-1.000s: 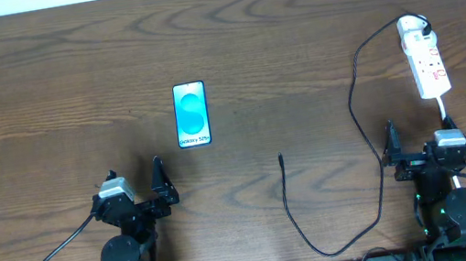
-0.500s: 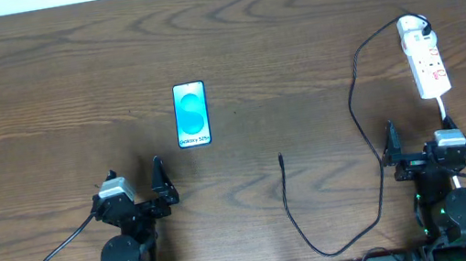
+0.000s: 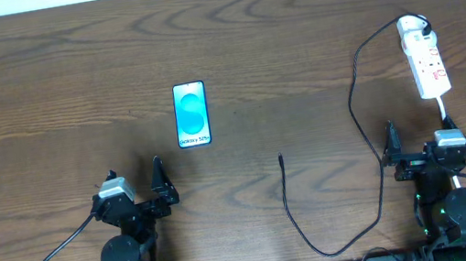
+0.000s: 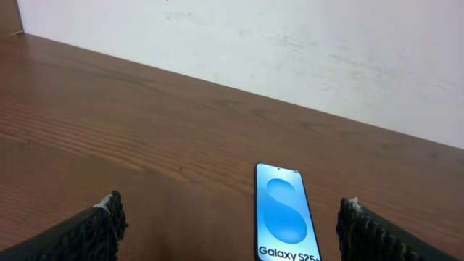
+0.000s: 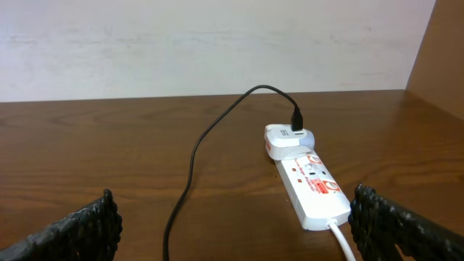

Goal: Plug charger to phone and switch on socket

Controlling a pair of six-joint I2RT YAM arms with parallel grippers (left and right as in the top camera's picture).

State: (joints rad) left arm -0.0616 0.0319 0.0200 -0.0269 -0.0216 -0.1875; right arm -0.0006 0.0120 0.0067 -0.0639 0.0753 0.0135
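The phone (image 3: 192,114) lies flat on the table (image 3: 41,85), screen up and lit blue. On its near side, slightly left and apart from it, the left gripper (image 4: 232,228) rests low with its fingers (image 4: 101,225) spread wide, holding nothing. Well to the phone's right lies the socket (image 3: 424,60), with a white adapter (image 5: 286,139) plugged into its far end. The charger (image 3: 355,112) runs from that adapter in a long loop towards the robot. Its free tip (image 3: 280,156) lies on the wood to the right of the phone and nearer the robot, well apart from it. Far right of the phone, just nearer than the socket, the right gripper (image 5: 235,217) also gapes wide and empty.
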